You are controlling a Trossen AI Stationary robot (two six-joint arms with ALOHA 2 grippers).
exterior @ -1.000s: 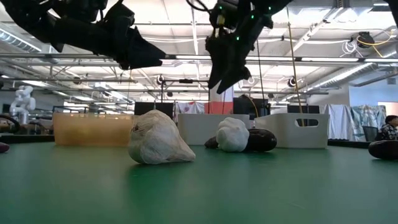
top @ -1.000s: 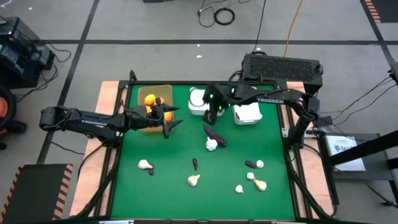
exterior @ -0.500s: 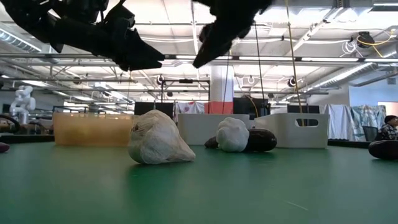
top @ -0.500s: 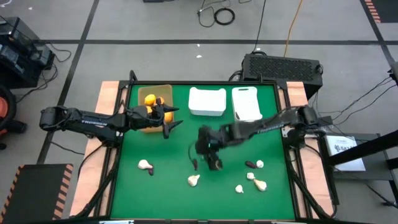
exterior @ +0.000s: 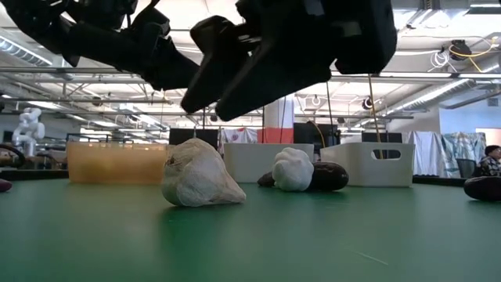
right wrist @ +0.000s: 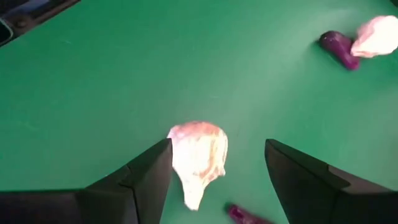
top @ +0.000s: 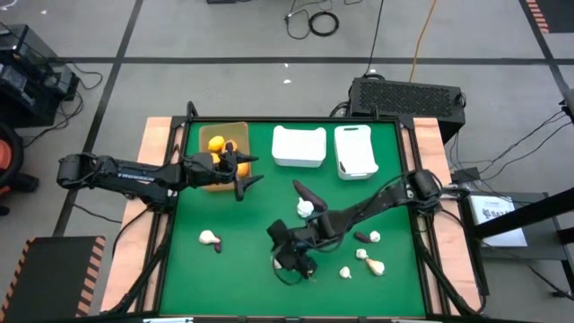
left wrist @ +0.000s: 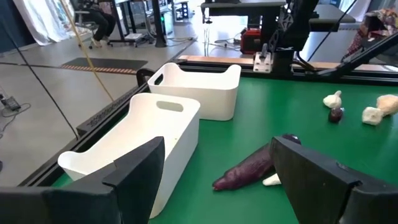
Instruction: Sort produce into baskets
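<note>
Dark right gripper point(top: 289, 257) hangs low over the green tabletop point(top: 251, 224) near its front edge, jaws spread wide, nothing held. Directly under/between its fingers point(right wrist: 140, 180) in the right wrist view sits a white garlic-like bulb point(right wrist: 198, 155), untouched w/ gaps either side; a small dark purple eggplant-like piece point(right wrist: 337, 45) and another white bulb point(right wrist: 375, 35) lie further off, touching each other. Low view: gripper above the bulb point(exterior: 200, 184), not in contact.

Near mid-tabletop: a white bulb point(top: 306, 208) resting against a long dark purple eggplant piece point(top: 308, 192). Right of the gripper: small purple piece point(top: 361, 237) touching a white bulb point(top: 375, 236), plus more white bulbs point(top: 371, 263) and point(top: 344, 272). Left side: white bulb point(top: 208, 238) w/ a small purple bit point(top: 218, 248) beside it.

Left gripper point(top: 240, 175) hovers at the near right corner of the tan-brown rectangular tray point(top: 235, 132), jaws wide apart, empty. Round orange-yellow fruit point(top: 216, 144) lies in that tray. Two white rounded-corner plastic bins point(top: 298, 146) and point(top: 355, 150) stand side by side along the tabletop's back edge; contents can't be told.
</note>
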